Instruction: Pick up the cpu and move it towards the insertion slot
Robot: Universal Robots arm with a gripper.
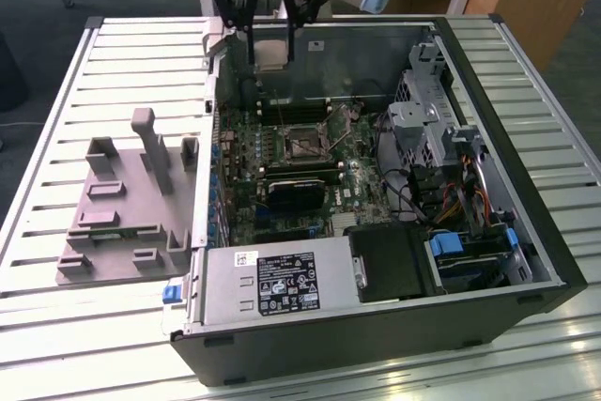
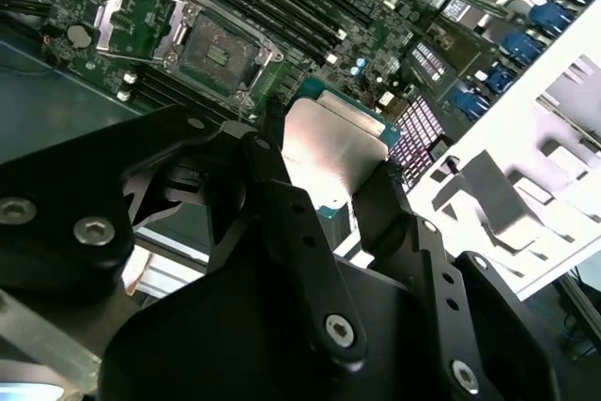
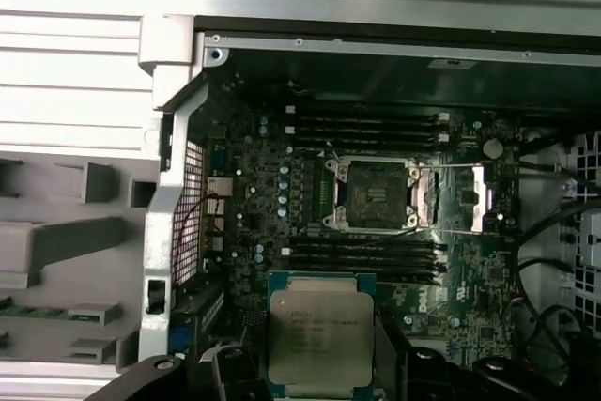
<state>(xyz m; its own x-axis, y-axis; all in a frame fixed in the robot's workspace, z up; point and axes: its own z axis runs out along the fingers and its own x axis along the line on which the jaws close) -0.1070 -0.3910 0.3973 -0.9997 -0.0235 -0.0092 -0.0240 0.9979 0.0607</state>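
My gripper [image 1: 269,61] is shut on the cpu [image 1: 270,44], a flat square chip with a shiny silver top. I hold it in the air over the open computer case, near the case's far wall. In the second wrist view the cpu [image 2: 329,147] sits clamped between the two black fingers [image 2: 282,218]. The insertion slot [image 1: 302,141] is a square socket with a silver frame and a dark centre, lying on the green motherboard below and nearer than the cpu. Its retaining frame is swung open beside the insertion slot [image 3: 373,192], and the cpu [image 3: 321,335] is offset from it.
A grey foam tray [image 1: 122,204] lies on the exterior view's left of the case [image 1: 376,345], with a green memory stick [image 3: 28,312] in it. Inside are a power supply [image 1: 272,284], a black ribbed block [image 1: 296,190], long memory slots [image 3: 366,255], a drive cage [image 1: 432,129] and cables [image 1: 413,199].
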